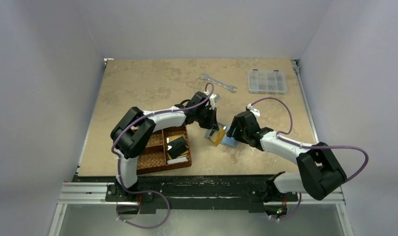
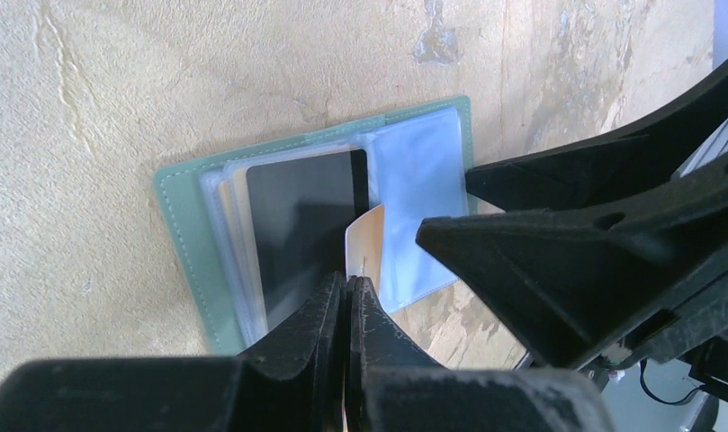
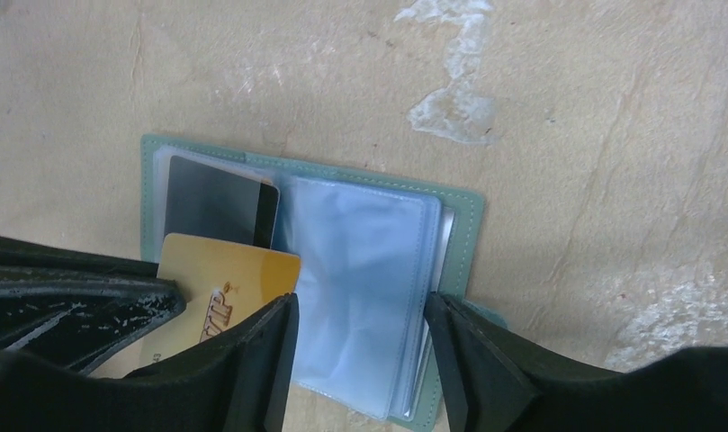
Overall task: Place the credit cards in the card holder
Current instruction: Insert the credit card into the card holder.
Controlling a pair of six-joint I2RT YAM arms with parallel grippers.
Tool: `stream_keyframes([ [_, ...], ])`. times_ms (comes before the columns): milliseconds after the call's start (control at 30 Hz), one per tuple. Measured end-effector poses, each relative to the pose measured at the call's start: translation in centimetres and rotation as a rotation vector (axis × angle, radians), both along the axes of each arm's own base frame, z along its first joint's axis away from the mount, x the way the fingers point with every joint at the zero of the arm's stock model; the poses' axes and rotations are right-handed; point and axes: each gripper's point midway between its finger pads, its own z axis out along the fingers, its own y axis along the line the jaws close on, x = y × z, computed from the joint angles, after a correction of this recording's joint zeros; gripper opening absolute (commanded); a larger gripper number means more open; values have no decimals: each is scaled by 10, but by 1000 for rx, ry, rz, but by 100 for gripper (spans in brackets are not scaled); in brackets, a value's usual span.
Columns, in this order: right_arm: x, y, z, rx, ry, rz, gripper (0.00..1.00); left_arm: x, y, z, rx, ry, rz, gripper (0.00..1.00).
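Grey-green card holder, its pockets pale blue; black credit card; orange-yellow credit card; the woven basket is brown, the table mottled tan.

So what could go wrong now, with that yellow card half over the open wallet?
1. The yellow card, pinched in the left jaws, meets the card holder at an angle beside the black card; it may skid over the pocket instead of going in.
2. The floppy clear sleeves lie between the right jaws; they could slip and flop shut.
3. Both sets of jaws crowd together and might collide.
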Motion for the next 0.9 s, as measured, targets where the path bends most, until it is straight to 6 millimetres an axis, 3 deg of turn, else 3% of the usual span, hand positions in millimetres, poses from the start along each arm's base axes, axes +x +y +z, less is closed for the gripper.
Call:
stream_keyframes([
  [167, 4, -18, -2, 69, 18, -53, 50, 2, 2, 0, -8, 7, 0, 0],
  [667, 7, -23, -2, 82, 47, -38, 51, 3, -3, -6, -69, 71, -49, 0],
  [900, 9, -27, -4, 55, 70, -25, 44, 6, -10, -6, -106, 78, -69, 0],
])
